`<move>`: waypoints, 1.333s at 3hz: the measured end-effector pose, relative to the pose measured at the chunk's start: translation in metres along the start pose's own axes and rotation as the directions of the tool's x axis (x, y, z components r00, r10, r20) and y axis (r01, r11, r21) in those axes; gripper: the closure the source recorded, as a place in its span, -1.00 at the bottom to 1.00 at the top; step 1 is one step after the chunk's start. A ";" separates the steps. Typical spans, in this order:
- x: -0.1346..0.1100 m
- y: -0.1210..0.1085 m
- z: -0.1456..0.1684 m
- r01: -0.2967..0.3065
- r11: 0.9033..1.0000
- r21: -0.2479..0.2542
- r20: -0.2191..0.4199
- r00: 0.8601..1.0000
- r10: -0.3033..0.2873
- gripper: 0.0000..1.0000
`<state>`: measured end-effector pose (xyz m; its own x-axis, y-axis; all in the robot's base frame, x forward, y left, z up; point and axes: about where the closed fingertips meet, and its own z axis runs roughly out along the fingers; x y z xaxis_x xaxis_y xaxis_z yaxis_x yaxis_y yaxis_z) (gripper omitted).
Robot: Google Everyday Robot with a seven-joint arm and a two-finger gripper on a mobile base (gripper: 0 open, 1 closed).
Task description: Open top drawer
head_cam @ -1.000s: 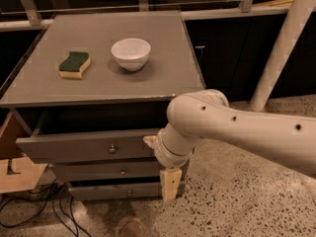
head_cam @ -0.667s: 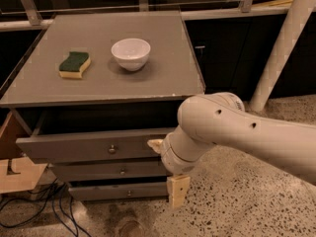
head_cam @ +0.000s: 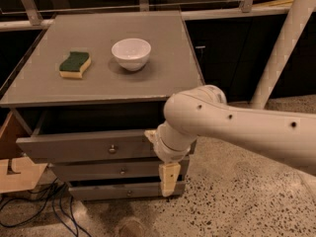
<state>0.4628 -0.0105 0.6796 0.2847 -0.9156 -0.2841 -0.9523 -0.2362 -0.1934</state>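
The top drawer (head_cam: 74, 149) is the tallest grey drawer, with a small round metal knob (head_cam: 112, 148) at its centre. It stands pulled out a little from under the cabinet top, with a dark gap above its front. My gripper (head_cam: 168, 177) hangs pointing down at the drawer's right end, in front of the right edge of the middle drawer (head_cam: 98, 172). It is well to the right of the knob and holds nothing that I can see. My white arm (head_cam: 232, 125) reaches in from the right and hides the top drawer's upper right corner.
A white bowl (head_cam: 131, 53) and a green and yellow sponge (head_cam: 74, 64) sit on the grey cabinet top (head_cam: 163, 78). The bottom drawer (head_cam: 113, 191) is below. A wooden piece (head_cam: 15, 174) and cables (head_cam: 34, 206) lie at the left on the speckled floor (head_cam: 237, 201). A white post (head_cam: 286, 43) stands at the right.
My gripper and arm swung a little right and down, then came back left and up beside the drawers. The top drawer, bowl and sponge have not moved.
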 end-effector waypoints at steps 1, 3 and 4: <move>0.001 -0.036 0.016 -0.006 1.000 0.021 -0.046 0.999 0.007 -1.00; 0.008 -0.074 0.037 -0.002 1.000 0.024 -0.090 0.996 0.004 -1.00; 0.010 -0.082 0.053 -0.001 1.000 0.006 -0.100 0.995 0.001 -1.00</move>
<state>0.5492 0.0163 0.6430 0.2710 -0.9439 -0.1886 -0.9517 -0.2335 -0.1993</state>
